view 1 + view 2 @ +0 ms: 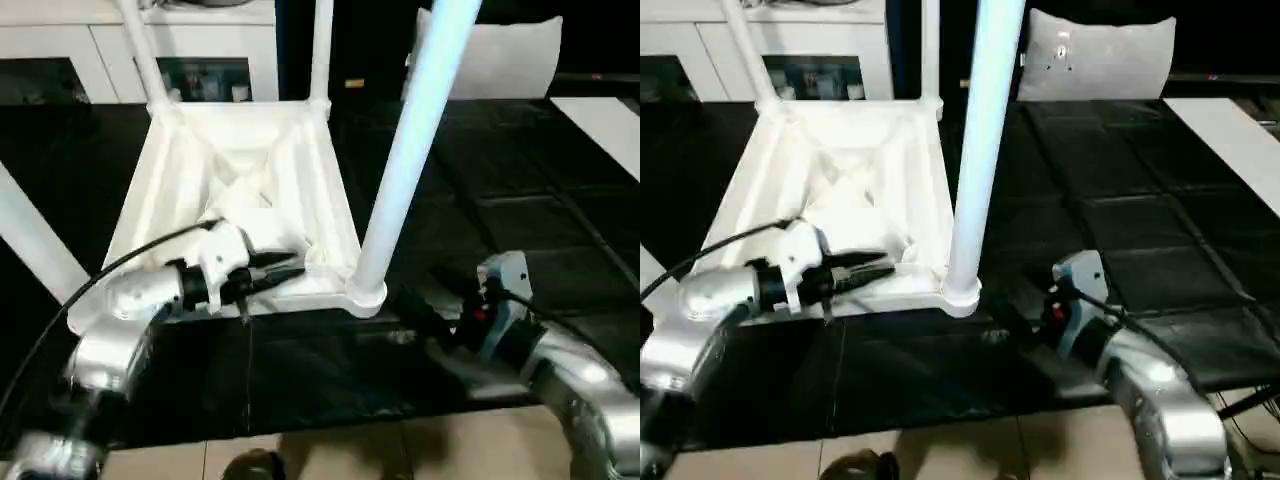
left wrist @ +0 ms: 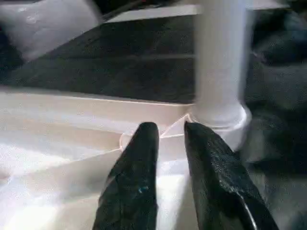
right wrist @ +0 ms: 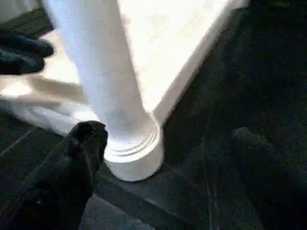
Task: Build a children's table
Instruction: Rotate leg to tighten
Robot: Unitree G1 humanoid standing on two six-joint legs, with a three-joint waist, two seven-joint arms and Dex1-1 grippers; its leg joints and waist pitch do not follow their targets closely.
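The children's table (image 1: 250, 165) lies upside down on a black mat, ribbed underside up. White legs stand up out of its corner sockets; the nearest one (image 1: 410, 150) rises from the near right socket (image 1: 365, 292). My left gripper (image 1: 290, 268) hovers over the near rim of the underside, pointing toward that socket. Its black fingers (image 2: 139, 158) stand a little apart with nothing between them. My right gripper (image 1: 418, 322) reaches in from the right a little above the mat, open wide. One of its fingers (image 3: 81, 148) sits right beside the base of that leg (image 3: 134, 153).
A long white cabinet (image 1: 60, 40) runs along the back. A white cushion (image 1: 510, 55) leans at the back right, and a white slab (image 1: 610, 125) lies at the right edge. The black mat (image 1: 520, 200) ends at tan floor (image 1: 400, 450) just in front of me.
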